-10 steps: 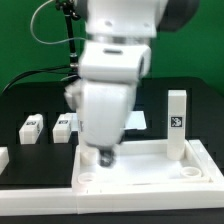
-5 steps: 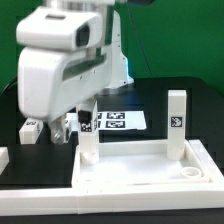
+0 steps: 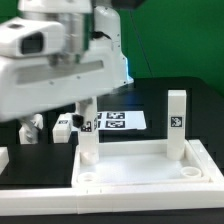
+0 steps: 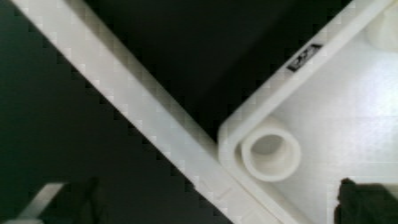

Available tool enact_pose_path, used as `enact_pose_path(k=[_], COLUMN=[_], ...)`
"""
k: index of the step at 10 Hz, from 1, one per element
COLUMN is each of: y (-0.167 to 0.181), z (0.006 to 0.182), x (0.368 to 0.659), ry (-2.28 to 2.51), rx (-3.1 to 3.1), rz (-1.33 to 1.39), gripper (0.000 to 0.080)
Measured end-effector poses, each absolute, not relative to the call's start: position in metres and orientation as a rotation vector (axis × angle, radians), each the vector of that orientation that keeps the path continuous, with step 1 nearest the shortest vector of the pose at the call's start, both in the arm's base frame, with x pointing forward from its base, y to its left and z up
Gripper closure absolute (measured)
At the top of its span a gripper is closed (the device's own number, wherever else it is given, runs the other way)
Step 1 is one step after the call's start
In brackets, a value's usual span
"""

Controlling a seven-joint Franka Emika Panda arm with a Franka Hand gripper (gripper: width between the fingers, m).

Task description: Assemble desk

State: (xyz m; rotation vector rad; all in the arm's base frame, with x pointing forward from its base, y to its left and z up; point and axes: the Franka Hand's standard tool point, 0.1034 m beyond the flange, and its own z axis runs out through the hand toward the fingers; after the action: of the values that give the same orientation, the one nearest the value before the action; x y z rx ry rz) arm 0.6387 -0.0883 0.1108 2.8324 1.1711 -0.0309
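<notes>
The white tabletop lies tray-side up at the front of the exterior view. Two white tagged legs stand upright in its rear corners, one on the exterior view's left and one on the right. Two loose legs lie on the black table further left. My gripper hangs above the tabletop's left edge, open and holding nothing. In the wrist view, the gripper stands wide over a tabletop corner with an empty round socket.
The marker board lies flat behind the tabletop. A long white border strip runs along the front and shows as a diagonal band in the wrist view. Cables hang behind the arm.
The arm has lifted and swung toward the exterior view's left, away from the tabletop's left corner. The leg it covered now stands free in its socket.
</notes>
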Motion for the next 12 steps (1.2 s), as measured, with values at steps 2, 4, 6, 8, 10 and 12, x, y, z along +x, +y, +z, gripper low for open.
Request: enact_pose_path(k=[2,4,6,8,10,12], y=[-0.118,-0.123,-0.12,-0.122,-0.129,-0.134], z=[0.128,0.13,0.128,0.127,0.117,0.11], x=[0.618,0.605,0.607,0.602,0.579,0.562], ry=[0.943,0.523,0.38,0.066,-0.314,-0.499], rx=[2.942,3.086,3.105,3.188,3.27,3.27], rz=[-0.028,-0.071,-0.062,-0.066,-0.088,-0.121], gripper=[0.015,0.015,0.015,0.015,0.015,0.015])
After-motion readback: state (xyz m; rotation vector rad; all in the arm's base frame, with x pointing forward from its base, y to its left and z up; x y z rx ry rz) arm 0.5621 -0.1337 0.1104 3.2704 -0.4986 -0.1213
